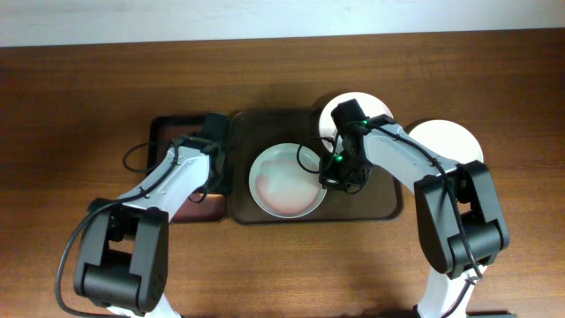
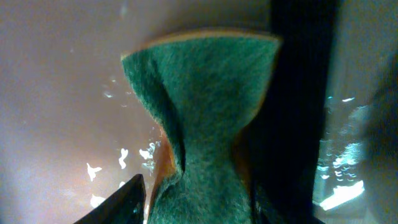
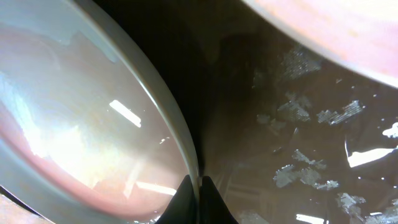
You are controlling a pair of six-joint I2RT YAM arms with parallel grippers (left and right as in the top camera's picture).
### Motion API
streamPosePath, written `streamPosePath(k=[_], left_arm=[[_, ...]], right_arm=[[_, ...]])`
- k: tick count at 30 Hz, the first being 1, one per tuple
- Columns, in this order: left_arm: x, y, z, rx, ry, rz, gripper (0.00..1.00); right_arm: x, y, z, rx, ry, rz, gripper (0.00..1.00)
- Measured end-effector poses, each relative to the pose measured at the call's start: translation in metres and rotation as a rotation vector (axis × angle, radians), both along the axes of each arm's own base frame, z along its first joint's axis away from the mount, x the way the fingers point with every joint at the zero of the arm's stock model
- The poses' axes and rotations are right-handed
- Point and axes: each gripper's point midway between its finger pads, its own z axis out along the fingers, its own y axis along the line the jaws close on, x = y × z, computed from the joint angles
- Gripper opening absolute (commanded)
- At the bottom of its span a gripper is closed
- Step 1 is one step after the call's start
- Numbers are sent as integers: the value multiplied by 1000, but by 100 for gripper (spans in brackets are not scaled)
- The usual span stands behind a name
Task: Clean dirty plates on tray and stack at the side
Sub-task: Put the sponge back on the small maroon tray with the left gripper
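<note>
A white plate with a pink-red sauce smear lies in the middle of the large dark brown tray. My right gripper is shut on its right rim. In the right wrist view my fingertips pinch the rim of the smeared plate. A second white plate sits at the tray's far right corner, partly hidden by my right arm. A third white plate lies on the wooden table to the right of the tray. My left gripper is opening around a green sponge.
A smaller reddish-brown tray lies against the big tray's left side. My left gripper is opening around the sponge over its right end. The wet, glinting floor of the big tray shows in the right wrist view. Bare wood-grain table surrounds both trays.
</note>
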Motion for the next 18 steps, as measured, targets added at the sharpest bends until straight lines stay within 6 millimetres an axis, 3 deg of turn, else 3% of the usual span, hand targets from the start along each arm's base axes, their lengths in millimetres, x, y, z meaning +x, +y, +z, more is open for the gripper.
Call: streamPosePath(k=[1,4,5,6,7,10,12,15,17,18], left_arm=[[-10,4,-8,6,25,15,2],[-9,-4,-12,-29,4,23,0],[-9,-4,-11,-27,3,23,4],[-8,-3,-10,-23,2,24,31],[-8,-1,-10,-13,3,25,70],[2,4,-2,5,-25,40,82],[19,4,3,-9,-90,49,82],[41,-2,9,-46,-175,53,72],[46,-11,0,-92,-173,45,42],[44,-13,-8,-105,-149,47,33]], right_arm=[[0,0,0,0,0,0,4],[0,0,0,0,0,-1,4],[0,0,0,0,0,0,4],[0,0,0,0,0,0,4],[0,0,0,0,0,0,4],[0,0,0,0,0,0,4],[0,0,0,0,0,0,4],[0,0,0,0,1,0,4],[-1,0,0,-1,3,0,4],[-1,0,0,-1,3,0,4]])
